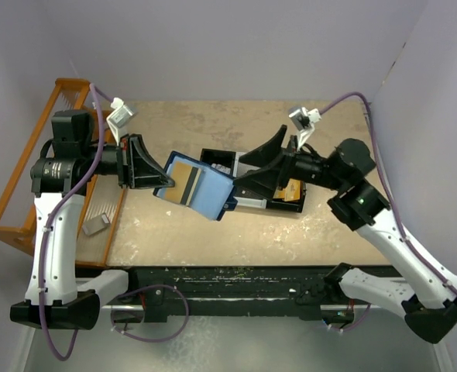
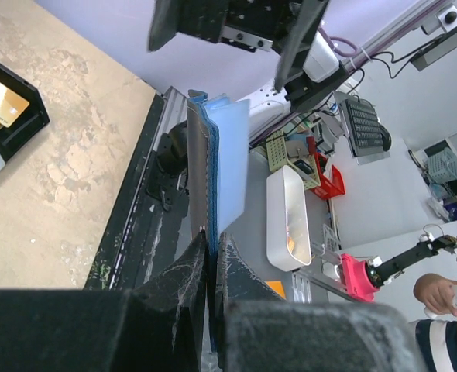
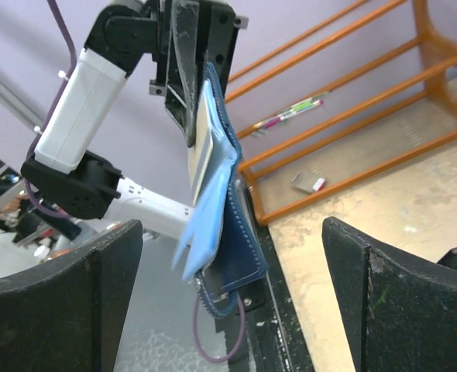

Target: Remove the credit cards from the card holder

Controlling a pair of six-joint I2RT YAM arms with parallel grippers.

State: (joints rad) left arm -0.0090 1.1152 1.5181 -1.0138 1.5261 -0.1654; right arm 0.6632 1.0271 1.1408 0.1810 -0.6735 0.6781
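The card holder (image 1: 207,195) hangs open above the table, dark navy outside, pale blue inside. A tan card with a black stripe (image 1: 183,183) sits in its left half. My left gripper (image 1: 169,180) is shut on the holder's left edge; in the left wrist view my left gripper (image 2: 211,246) pinches the holder (image 2: 227,155) edge-on. My right gripper (image 1: 238,172) is wide open just right of the holder, not touching it. In the right wrist view my right gripper (image 3: 228,310) frames the holder (image 3: 230,225) and the card (image 3: 202,147).
A black three-compartment tray (image 1: 269,208) lies under my right arm with an orange card (image 1: 291,191) in it; the tray also shows in the left wrist view (image 2: 19,128). A wooden rack (image 1: 19,198) stands at the left, holding a small grey object (image 1: 95,225).
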